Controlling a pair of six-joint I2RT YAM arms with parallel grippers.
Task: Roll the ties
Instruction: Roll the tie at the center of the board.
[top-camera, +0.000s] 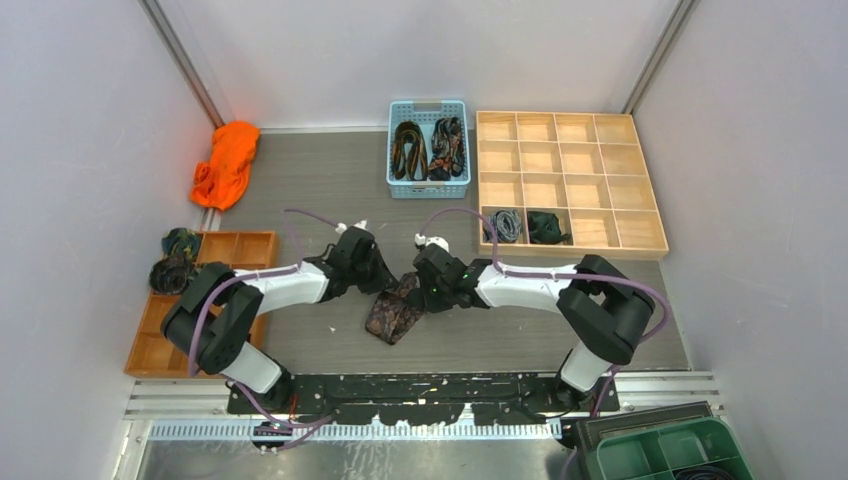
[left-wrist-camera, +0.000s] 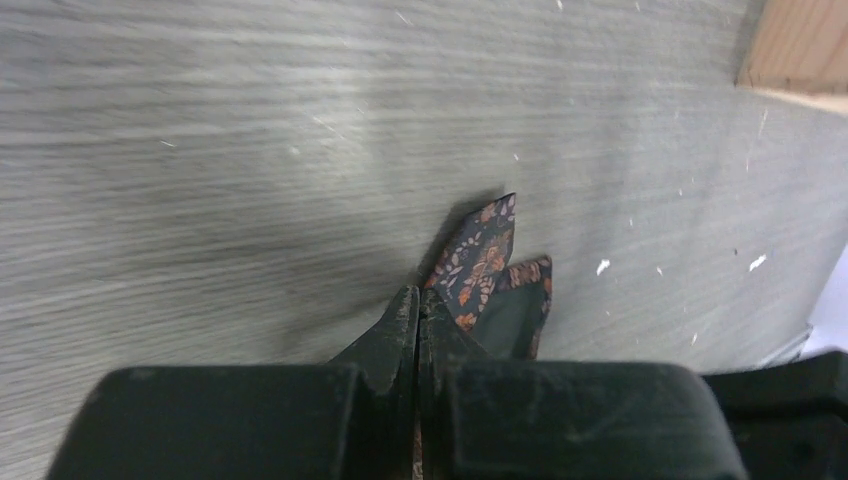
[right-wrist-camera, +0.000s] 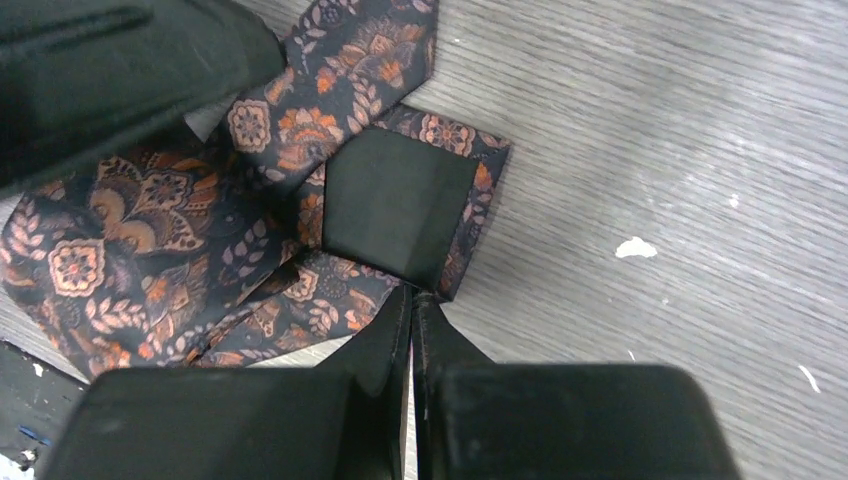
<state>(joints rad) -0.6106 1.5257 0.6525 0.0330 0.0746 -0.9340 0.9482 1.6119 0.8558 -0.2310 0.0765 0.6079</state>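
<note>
The black-orange tie (top-camera: 393, 312) lies folded on the grey table (top-camera: 320, 190), between the two sets of jaws. The left gripper (left-wrist-camera: 418, 302) is fully closed on it, two pointed tips of fabric (one showing dark lining) poking out just past its jaws. The right gripper (right-wrist-camera: 412, 300) is also pressed shut, nipping the corner of a fold with black lining, and the rest of the tie spreads away ahead and to the left of it. Far beyond both, more ties fill a blue basket (top-camera: 395, 180).
</note>
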